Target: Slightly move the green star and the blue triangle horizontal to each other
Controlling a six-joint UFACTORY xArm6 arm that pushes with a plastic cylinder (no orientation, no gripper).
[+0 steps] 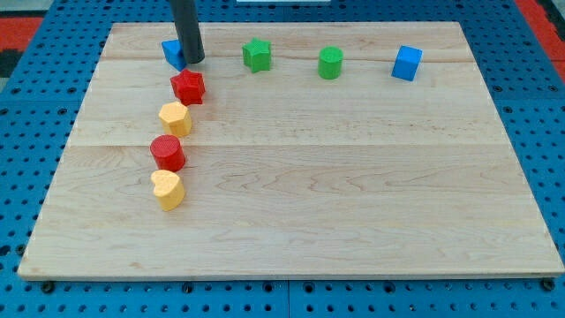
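The green star [257, 55] lies near the view's top, left of centre. The blue triangle [172, 53] lies further left at about the same height, partly hidden behind my rod. My tip [192, 61] rests right beside the blue triangle's right side, touching or nearly touching it, and well left of the green star.
A red block [188, 87], a yellow block [176, 117], a red cylinder [167, 152] and a yellow block [167, 189] run in a column below the blue triangle. A green cylinder [330, 63] and a blue cube [406, 63] lie at the view's top right. The wooden board [353, 194] ends in blue pegboard.
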